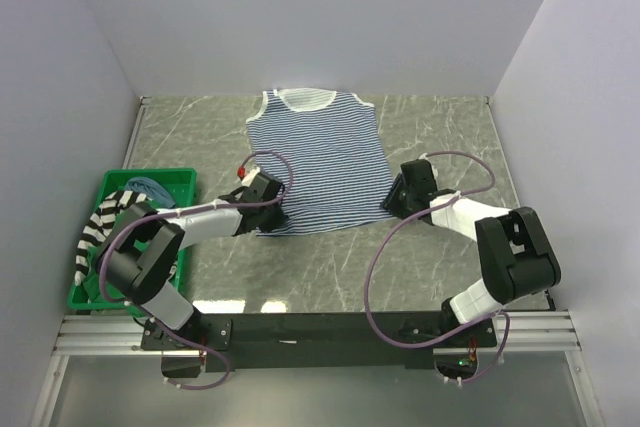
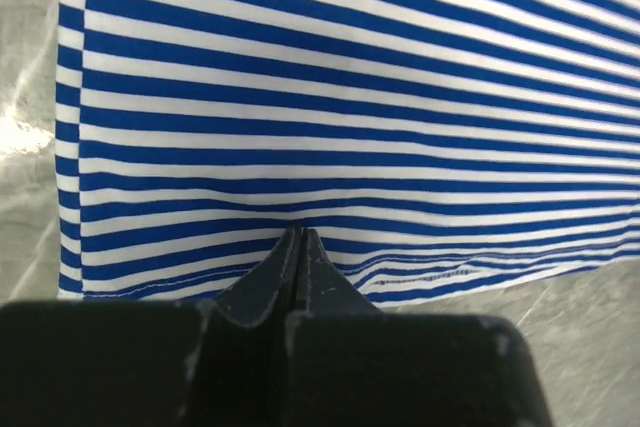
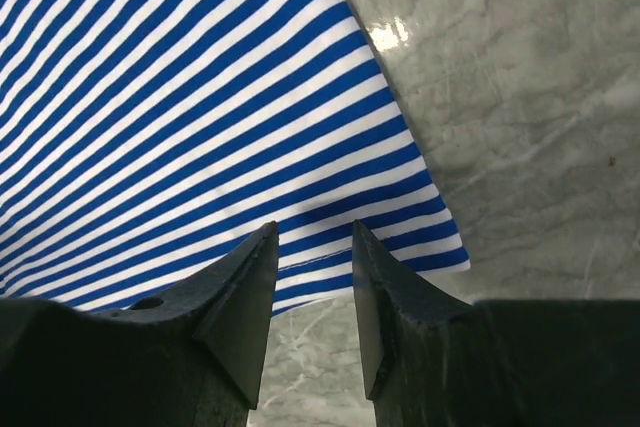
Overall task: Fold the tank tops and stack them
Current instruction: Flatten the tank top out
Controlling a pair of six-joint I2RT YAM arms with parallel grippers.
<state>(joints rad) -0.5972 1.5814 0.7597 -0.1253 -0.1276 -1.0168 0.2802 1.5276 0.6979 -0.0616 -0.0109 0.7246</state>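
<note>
Two grippers meet the navy-white striped tank top (image 1: 320, 162). I see my left gripper (image 2: 300, 235) pinched closed on its hem, cloth puckering ahead, and my right gripper (image 3: 313, 229) parted, hem edge lying between the jaws.

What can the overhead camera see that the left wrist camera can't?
Only the overhead view shows the green bin holding a black-white striped top, and the right gripper. Only the left wrist view shows up close the left gripper pinched shut at the hem, with the cloth puckering toward it. Both show the navy-white striped tank top on the marble table.
</note>
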